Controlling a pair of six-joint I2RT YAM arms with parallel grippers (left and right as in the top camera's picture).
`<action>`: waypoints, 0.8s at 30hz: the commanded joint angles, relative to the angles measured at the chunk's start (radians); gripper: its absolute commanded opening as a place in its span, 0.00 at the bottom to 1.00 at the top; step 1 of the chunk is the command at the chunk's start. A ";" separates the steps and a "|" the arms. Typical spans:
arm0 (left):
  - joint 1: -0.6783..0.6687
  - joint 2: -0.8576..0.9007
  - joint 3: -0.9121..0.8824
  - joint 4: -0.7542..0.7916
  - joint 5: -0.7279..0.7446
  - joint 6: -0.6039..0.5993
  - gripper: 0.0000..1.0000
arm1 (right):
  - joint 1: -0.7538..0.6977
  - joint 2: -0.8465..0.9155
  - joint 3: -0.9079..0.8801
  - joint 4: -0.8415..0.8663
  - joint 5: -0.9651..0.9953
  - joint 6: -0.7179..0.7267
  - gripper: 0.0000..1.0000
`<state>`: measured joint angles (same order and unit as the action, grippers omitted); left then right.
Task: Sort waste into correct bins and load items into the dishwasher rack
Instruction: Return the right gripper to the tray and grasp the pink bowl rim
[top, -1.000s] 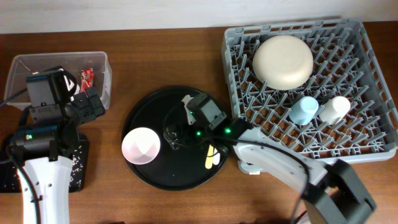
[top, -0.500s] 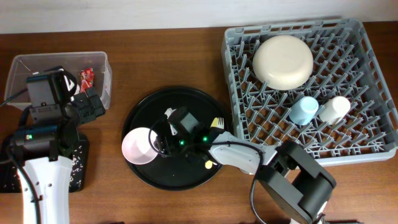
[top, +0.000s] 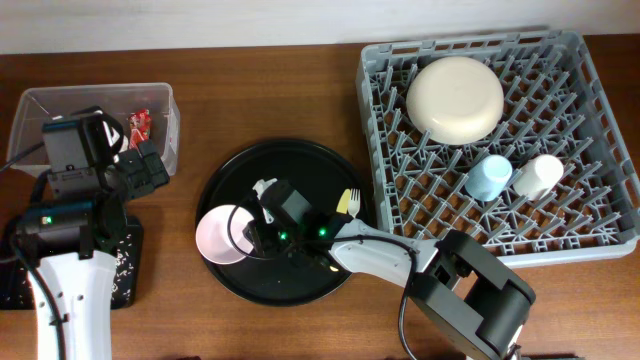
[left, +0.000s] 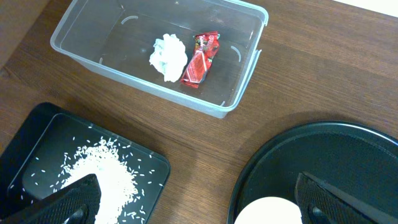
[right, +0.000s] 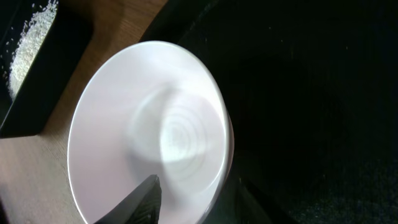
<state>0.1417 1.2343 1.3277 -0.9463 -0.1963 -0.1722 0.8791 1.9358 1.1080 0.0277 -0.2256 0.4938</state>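
Note:
The pink bowl (top: 222, 235) sits at the left of the round black tray (top: 290, 160). My right gripper (top: 250, 232) is at its right rim. In the right wrist view one finger (right: 144, 199) is inside the bowl (right: 143, 124) and the other is outside the rim, with a gap still showing, so the right gripper (right: 199, 193) is only partly open. My left gripper (left: 205, 205) hangs wide open above the table, holding nothing. The tissue (left: 168, 56) and red wrapper (left: 200, 60) lie in the clear tub (left: 245, 68). Rice grains (left: 99, 177) lie in the shallow black tray (left: 37, 124).
The grey rack (top: 580, 230) at the right holds the cream plate (top: 455, 98), the blue cup (top: 488, 178) and the white cup (top: 537, 174). A white fork (top: 350, 203) lies at the round tray's right side, partly under my right arm.
My right arm has swept left across the round tray to the pink bowl, and its jaws have narrowed around the bowl's rim. The left arm has not moved.

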 joint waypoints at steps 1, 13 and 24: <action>0.003 -0.005 0.013 0.001 -0.010 0.003 0.99 | 0.006 0.006 0.003 -0.010 0.016 -0.006 0.37; 0.003 -0.005 0.013 0.001 -0.010 0.003 0.99 | 0.004 0.019 0.003 0.003 0.028 -0.006 0.38; 0.003 -0.005 0.013 0.001 -0.010 0.003 0.99 | 0.004 0.019 0.003 -0.005 0.027 -0.006 0.08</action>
<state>0.1417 1.2343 1.3277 -0.9463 -0.1963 -0.1722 0.8787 1.9442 1.1080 0.0242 -0.2031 0.4938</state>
